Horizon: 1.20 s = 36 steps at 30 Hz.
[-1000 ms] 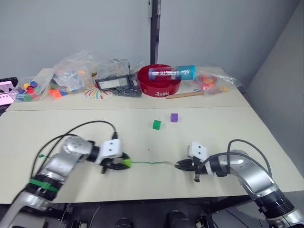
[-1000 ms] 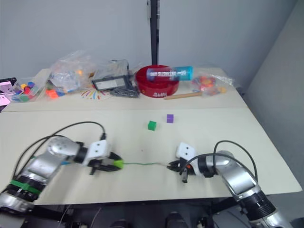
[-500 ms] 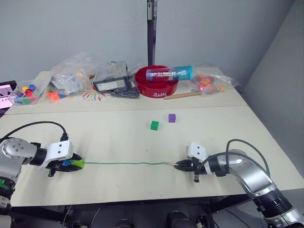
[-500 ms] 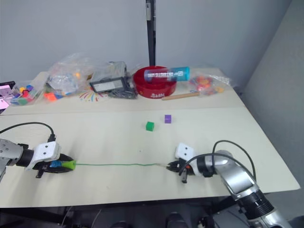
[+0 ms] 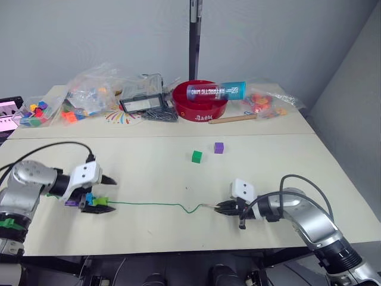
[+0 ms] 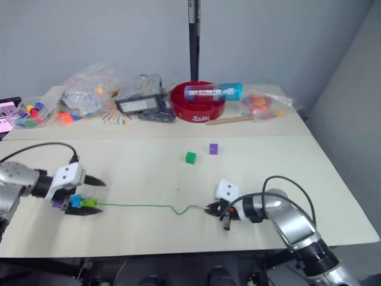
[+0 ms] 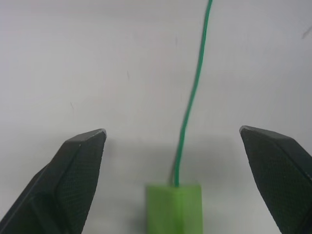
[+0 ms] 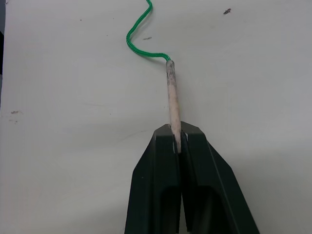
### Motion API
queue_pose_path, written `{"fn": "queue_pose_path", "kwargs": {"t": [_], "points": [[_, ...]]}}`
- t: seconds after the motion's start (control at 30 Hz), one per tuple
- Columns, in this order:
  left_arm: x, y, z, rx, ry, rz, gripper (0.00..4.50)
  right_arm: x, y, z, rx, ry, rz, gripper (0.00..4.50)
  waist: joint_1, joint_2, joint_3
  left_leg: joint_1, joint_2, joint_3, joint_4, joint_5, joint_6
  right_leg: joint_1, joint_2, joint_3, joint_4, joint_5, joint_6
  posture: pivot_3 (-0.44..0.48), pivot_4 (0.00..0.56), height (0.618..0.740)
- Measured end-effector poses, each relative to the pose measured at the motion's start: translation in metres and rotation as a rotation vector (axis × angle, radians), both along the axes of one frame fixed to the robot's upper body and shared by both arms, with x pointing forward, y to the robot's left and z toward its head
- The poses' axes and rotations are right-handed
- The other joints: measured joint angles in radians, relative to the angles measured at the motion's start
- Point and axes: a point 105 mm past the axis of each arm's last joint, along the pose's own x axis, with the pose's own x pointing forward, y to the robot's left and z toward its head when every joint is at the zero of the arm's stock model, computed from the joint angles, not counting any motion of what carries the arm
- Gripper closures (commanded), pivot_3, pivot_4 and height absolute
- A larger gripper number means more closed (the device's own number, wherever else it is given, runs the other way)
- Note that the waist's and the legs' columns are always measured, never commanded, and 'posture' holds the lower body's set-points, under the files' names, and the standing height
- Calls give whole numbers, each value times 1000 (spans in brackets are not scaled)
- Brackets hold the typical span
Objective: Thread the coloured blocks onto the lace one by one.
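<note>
three threaded, two to go

the left gripper (image 5: 102, 192) is spread over the light green (image 7: 174, 204), blue and purple cubes strung on the lace (image 5: 156, 204). the right gripper (image 8: 176, 144) pinches its pale tip. a green cube (image 5: 196, 156) and purple cube (image 5: 218, 147) wait mid-table.

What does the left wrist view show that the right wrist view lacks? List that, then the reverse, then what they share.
Left wrist view: the left gripper open, its fingers spread wide on either side of a light green block that sits on the lace, with neither finger touching the block.

Right wrist view: the right gripper shut on the lace's pale stiff tip, and a wavy kink in the string just beyond it.

Both: the thin green lace lying on the pale table.
</note>
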Motion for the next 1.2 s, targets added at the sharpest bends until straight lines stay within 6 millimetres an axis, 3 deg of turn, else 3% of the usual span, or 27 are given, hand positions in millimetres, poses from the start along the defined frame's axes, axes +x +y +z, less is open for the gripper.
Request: {"fn": "queue_pose_path", "kwargs": {"t": [0.07,0.13,0.27,0.4,0.63,0.87,0.97,1.2], "points": [[-4,-24,15,-59,-8,-51,38,-1,4,0,10,11,-8,4500,-1,0,0,0,0,0,0,0,0,0,0,0,0,0,1,0,150,731],[-10,-50,18,-127,0,-102,38,-2,12,2,24,13,-7,4500,-1,1,0,0,-1,0,0,0,0,0,-1,0,0,0,1,0,150,731],[-19,-101,-5,-254,46,-163,38,-3,26,4,47,13,1,4500,1,0,0,0,-1,0,0,0,0,1,-1,0,0,0,1,0,150,731],[-17,-130,-26,-305,43,-159,38,-3,31,3,52,16,-3,4500,7,-1,1,0,-2,-1,1,0,0,1,-1,0,0,0,0,0,150,731],[-10,-158,-51,-328,38,-170,38,-2,34,6,57,6,-14,4500,17,-1,1,0,-3,-1,1,0,0,1,-2,0,-1,0,1,0,150,731],[0,-165,-64,-325,34,-171,38,-3,36,7,55,6,-24,4500,16,-1,1,0,-3,-1,1,0,0,1,-2,0,-1,0,1,0,150,731],[1,-165,-66,-323,36,-171,819,-3,36,8,54,6,-25,4500,16,-1,1,0,-3,-1,1,0,0,1,-2,0,0,0,1,0,150,731],[1,-167,-65,-332,38,-177,3146,-4,36,8,54,6,-26,4500,16,-1,1,0,-3,-1,1,0,0,1,-2,0,-1,0,1,0,150,731]]}}
